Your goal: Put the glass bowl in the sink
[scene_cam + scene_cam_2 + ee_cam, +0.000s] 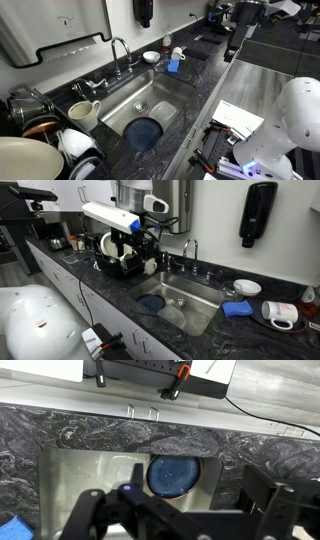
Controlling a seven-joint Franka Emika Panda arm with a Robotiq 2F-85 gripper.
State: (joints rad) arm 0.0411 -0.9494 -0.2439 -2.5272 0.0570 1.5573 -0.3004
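Note:
The glass bowl (151,57) is small and shallow with a pale rim. It sits on the dark counter beyond the far end of the sink (120,105), near the faucet, and shows in both exterior views (246,287). My gripper (140,242) hangs high above the other end of the sink (195,288), far from the bowl. It also appears at the top of an exterior view (236,35). In the wrist view my gripper (197,480) is open and empty, looking down into the sink (90,470). The bowl is out of the wrist view.
A round blue dish (173,475) lies in the sink bottom (145,132) (152,303). A blue block-like item (173,66) (236,308) and a white mug (280,312) stand near the glass bowl. A dish rack with bowls and mugs (60,130) (118,258) flanks the sink. The faucet (120,50) stands behind it.

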